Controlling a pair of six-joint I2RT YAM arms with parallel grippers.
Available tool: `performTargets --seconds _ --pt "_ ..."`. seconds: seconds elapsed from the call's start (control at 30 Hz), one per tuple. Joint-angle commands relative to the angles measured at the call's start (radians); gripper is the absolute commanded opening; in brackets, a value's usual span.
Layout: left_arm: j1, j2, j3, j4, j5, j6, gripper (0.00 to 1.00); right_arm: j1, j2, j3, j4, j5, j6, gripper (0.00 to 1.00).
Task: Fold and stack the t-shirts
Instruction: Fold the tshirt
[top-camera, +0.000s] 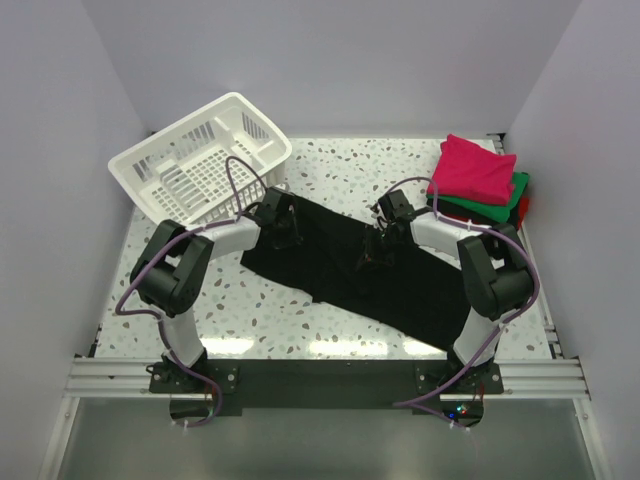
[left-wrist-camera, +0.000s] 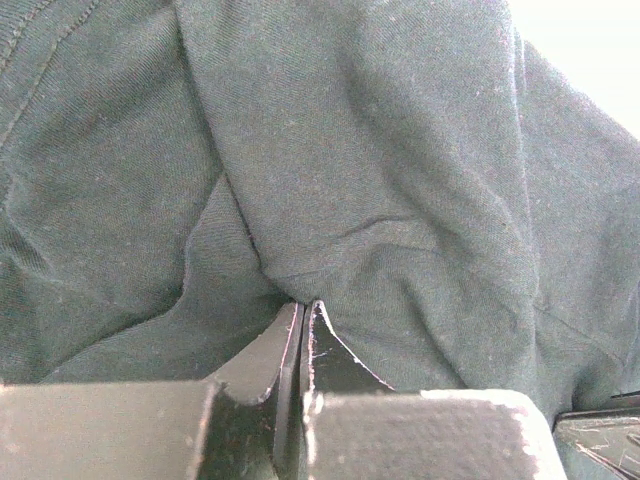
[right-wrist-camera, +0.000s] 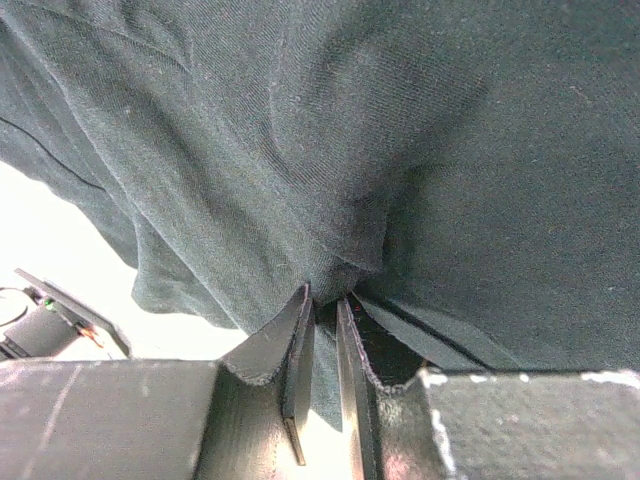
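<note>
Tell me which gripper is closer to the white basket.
Left. The left gripper pinches the black t-shirt right beside the basket; the right gripper pinches the same shirt farther right, toward the folded stack.

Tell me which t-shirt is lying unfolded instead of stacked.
The large black t-shirt, spread across the table, pinched by the left tool and right tool. The pink t-shirt and green t-shirt sit folded in the far-right stack.

Both arms bend at the elbow and reach inward toward the middle; the left gripper (top-camera: 284, 236) and right gripper (top-camera: 374, 255) point down, jaws pinched on the black t-shirt (top-camera: 400, 290)
</note>
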Motion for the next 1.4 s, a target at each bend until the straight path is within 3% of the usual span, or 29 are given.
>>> performTargets --seconds 0.0,0.93,1.03,1.07,1.13,1.17,1.27,1.37 --pt "0.008 -0.021 0.023 -0.017 -0.041 0.012 0.00 0.004 -0.022 0.029 -0.006 0.027 0.004 0.18" --pt "0.053 -0.096 0.041 -0.087 -0.076 0.088 0.00 0.005 0.023 0.038 -0.054 0.077 -0.006 0.17" --pt "0.053 -0.094 0.060 -0.097 -0.059 0.101 0.13 0.004 0.017 0.052 -0.059 0.070 -0.016 0.18" --pt "0.051 -0.102 0.063 -0.098 -0.059 0.104 0.26 0.005 0.010 0.058 -0.063 0.061 -0.023 0.19" --pt "0.050 -0.117 0.067 -0.120 -0.065 0.104 0.35 0.005 0.003 0.089 -0.075 0.050 -0.032 0.22" --pt "0.045 -0.140 0.070 -0.129 -0.075 0.102 0.47 0.004 -0.011 0.100 -0.095 0.050 -0.046 0.28" --pt "0.022 -0.180 0.084 -0.172 -0.082 0.099 0.61 0.005 -0.031 0.156 -0.164 0.053 -0.084 0.43" --pt "-0.011 -0.202 0.103 -0.215 -0.070 0.078 0.66 0.002 -0.074 0.201 -0.236 0.091 -0.129 0.53"
